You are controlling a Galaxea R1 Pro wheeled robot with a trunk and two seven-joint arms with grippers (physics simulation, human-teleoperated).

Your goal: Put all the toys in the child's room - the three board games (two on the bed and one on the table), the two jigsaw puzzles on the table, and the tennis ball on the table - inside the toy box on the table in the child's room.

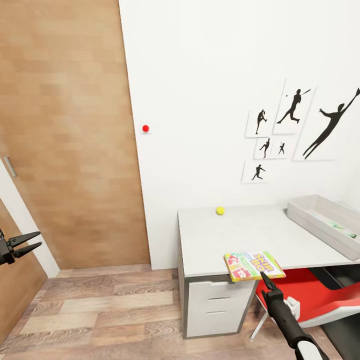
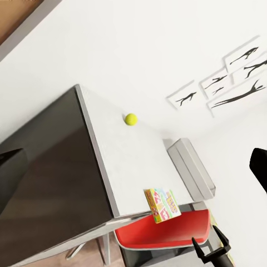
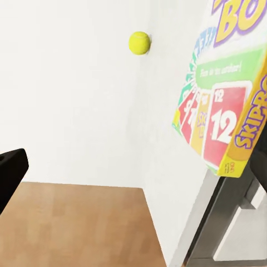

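— Where is the card game?
— The Skip-Bo box (image 1: pixel 254 265) lies at the table's (image 1: pixel 240 235) front edge, overhanging it; the right gripper (image 1: pixel 263 278) is open just short of its near edge, partly hidden.
— And the rest?
— The tennis ball (image 1: pixel 220 211) sits near the table's back edge, the toy box (image 1: pixel 320 220) at its right end. The left gripper (image 1: pixel 27 243) hangs spread open, well left of the table

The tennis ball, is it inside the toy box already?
No, the tennis ball sits on the bare table near the wall, well apart from the toy box at the other end.
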